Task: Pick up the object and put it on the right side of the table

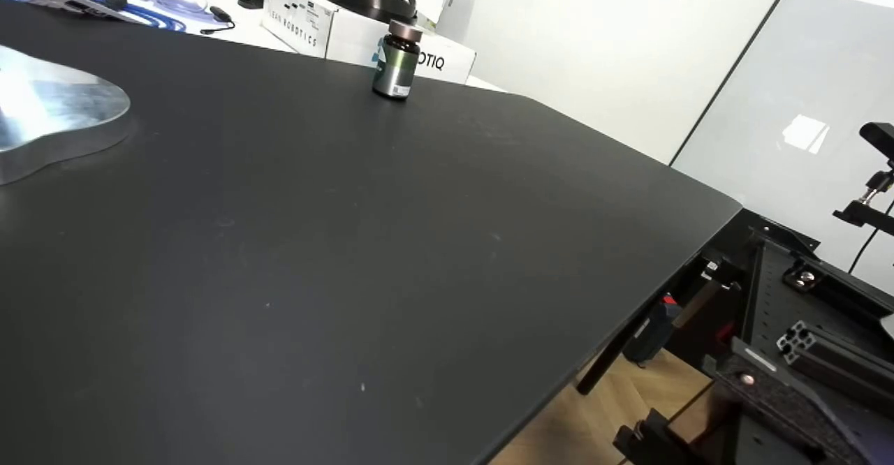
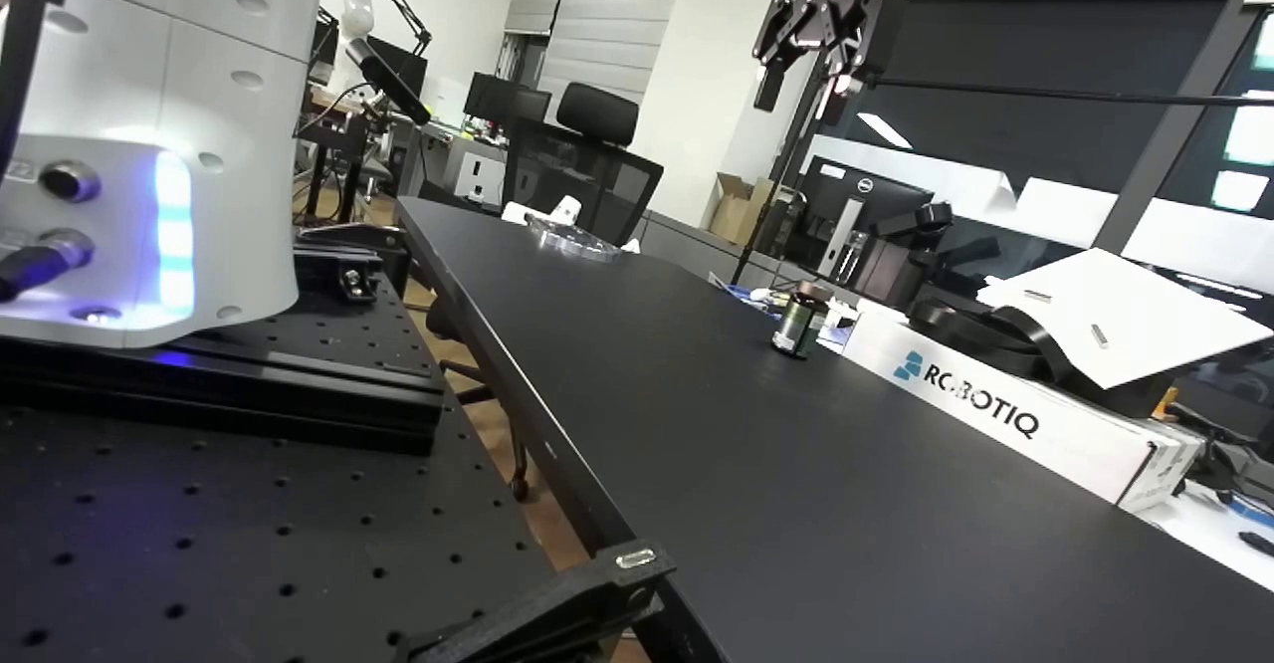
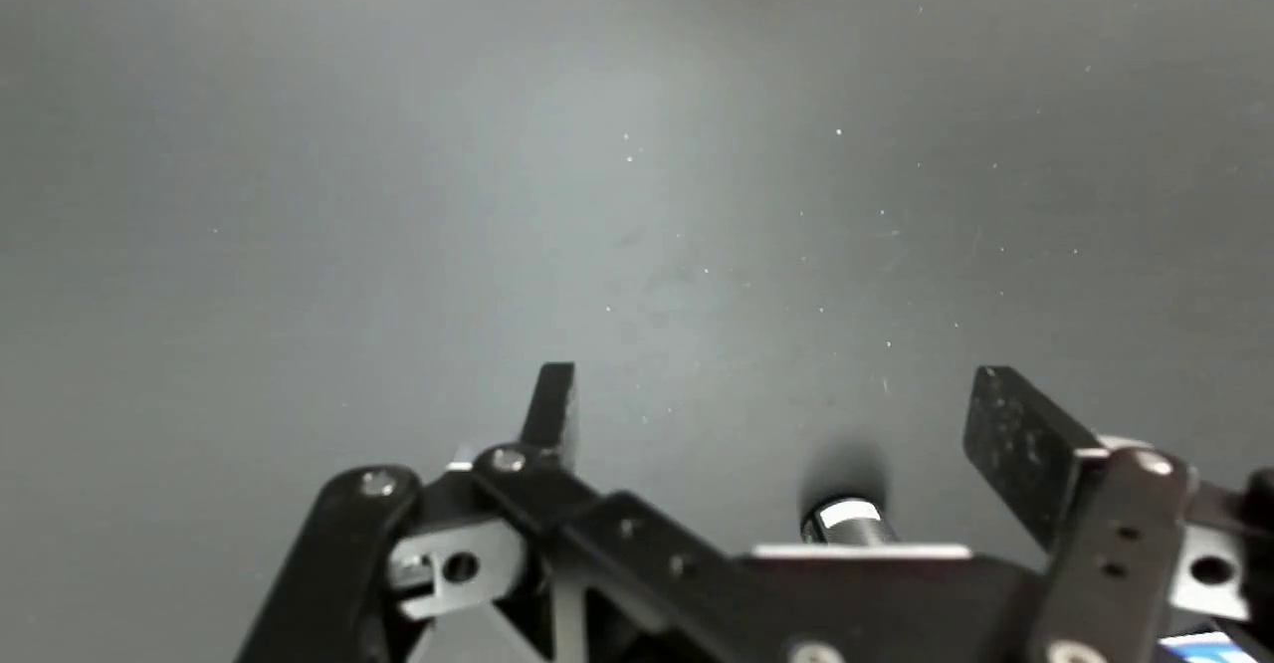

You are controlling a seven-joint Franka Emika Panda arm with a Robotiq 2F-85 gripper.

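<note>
Gripper spread wide, nothing held, hangs higher than the white box; a misaligned descent could topple the bottle standing upright near that box.

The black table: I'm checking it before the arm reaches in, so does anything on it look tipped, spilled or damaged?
Nothing stands out. The small capped bottle stands upright, the shiny silver piece lies flat, and I see no spill on the table. Its scattered pale specks are probably just dust or wear.
</note>
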